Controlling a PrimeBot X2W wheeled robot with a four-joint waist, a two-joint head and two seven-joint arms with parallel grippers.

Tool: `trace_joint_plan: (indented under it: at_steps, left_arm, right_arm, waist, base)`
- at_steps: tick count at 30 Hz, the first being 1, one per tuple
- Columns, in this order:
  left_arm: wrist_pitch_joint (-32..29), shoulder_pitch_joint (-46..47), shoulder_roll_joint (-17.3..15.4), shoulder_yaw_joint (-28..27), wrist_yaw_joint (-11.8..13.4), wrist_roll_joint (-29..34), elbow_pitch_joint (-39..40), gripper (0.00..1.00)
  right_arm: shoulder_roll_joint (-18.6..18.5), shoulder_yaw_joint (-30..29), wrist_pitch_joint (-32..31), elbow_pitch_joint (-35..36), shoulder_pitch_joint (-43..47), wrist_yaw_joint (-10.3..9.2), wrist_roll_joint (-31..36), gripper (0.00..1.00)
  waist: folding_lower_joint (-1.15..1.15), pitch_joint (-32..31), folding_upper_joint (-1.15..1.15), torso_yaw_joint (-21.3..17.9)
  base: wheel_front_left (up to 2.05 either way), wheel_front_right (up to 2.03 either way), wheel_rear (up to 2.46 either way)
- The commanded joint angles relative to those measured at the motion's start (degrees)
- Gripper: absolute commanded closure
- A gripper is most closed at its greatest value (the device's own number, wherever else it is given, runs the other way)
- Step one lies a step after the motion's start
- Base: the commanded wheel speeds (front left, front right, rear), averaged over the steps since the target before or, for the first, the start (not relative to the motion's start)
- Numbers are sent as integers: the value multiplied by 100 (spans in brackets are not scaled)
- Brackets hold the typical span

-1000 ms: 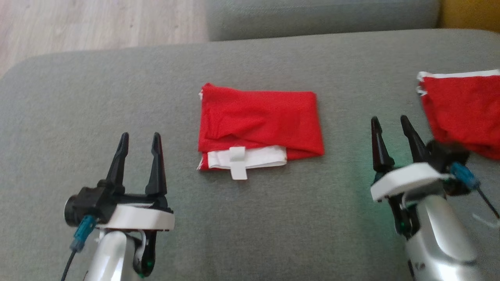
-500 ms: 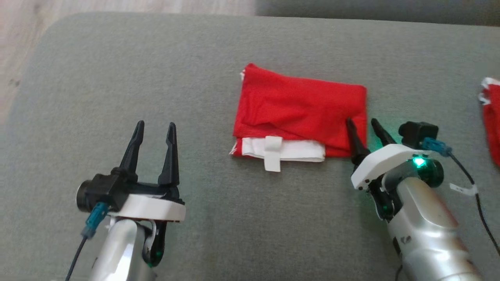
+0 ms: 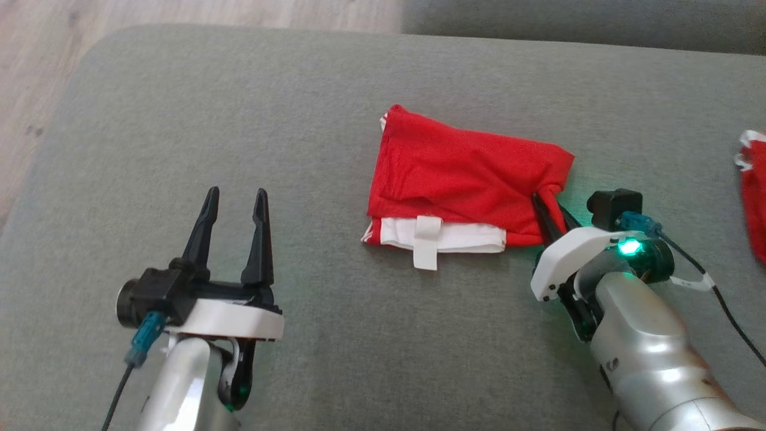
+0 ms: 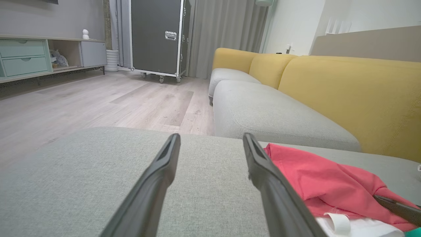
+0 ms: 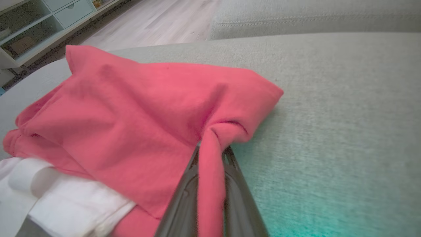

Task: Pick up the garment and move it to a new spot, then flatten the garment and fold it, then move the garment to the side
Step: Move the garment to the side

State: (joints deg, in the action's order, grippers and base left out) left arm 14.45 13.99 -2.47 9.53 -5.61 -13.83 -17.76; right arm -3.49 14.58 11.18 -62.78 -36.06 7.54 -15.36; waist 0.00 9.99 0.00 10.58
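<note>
**Right pincer clamped on the garment's right edge; left pincer idle and open**

In the head view your red garment (image 3: 461, 179) lies folded just right of the frame's centre on the grey cushion (image 3: 239, 120). Its white waistband (image 3: 473, 236) runs along the lower edge, and a small white tab (image 3: 426, 251) hangs below that.

Your right gripper (image 3: 549, 200) sits at the garment's right edge, at centre right of the frame. Its two dark fingers are drawn nearly together with a bunched ridge of red fabric pinched between them. The right wrist view confirms it: the fabric gathers into a tight fold at the fingertips and runs down between the fingers (image 5: 184, 210) at the bottom centre. Around the pinch the cloth is puckered, and the right corner stands slightly raised off the cushion. A green light (image 3: 628, 246) glows on that wrist and tints the cushion beside it.

Your left gripper (image 3: 236, 193) is at the lower left of the head view, well apart from the garment. Its fingers are spread with a clear gap and nothing between them. In the left wrist view the garment lies at the lower right, beyond the right-hand finger.

A second red cloth (image 3: 755, 197) shows at the far right edge of the head view, and wooden floor (image 3: 179, 12) at the upper left.
</note>
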Motion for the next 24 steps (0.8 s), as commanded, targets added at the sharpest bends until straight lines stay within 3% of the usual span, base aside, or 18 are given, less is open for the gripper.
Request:
trace_joint_plan:
  at_steps: [1, 10, 15, 19, 24]
  left_arm:
    - [55, 90, -41, -185, 2, 46, 193, 0]
    - [55, -63, -41, -62, 5, 63, 364, 0]
    - [55, -73, -41, 101, 39, 44, 452, 0]
    - [55, 2, -41, 190, 70, 29, 533, 0]
    - [55, 182, -41, 216, 78, 53, 600, 0]
  right_arm:
    - [61, 80, 116, 86, -211, -5, 120, 100]
    - [-85, -184, 358, 554, -176, -5, 1458, 100]
    - [-314, -133, 366, 1105, -61, -5, 1853, 100]
    - [-659, 21, 178, 1568, -89, -5, 1967, 100]
    - [-1369, 202, -241, 2172, -206, -5, 1931, 100]
  waist:
    - [0, -94, 0, -132]
    - [0, -334, 0, -798]
    - [0, -341, 0, -1191]
    - [0, -253, 0, -1460]
    - [0, -20, 0, -1681]
  base:
    - [0, 0, 0]
    - [0, 0, 0]
    - [0, 0, 0]
    - [0, 0, 0]
    - [0, 0, 0]
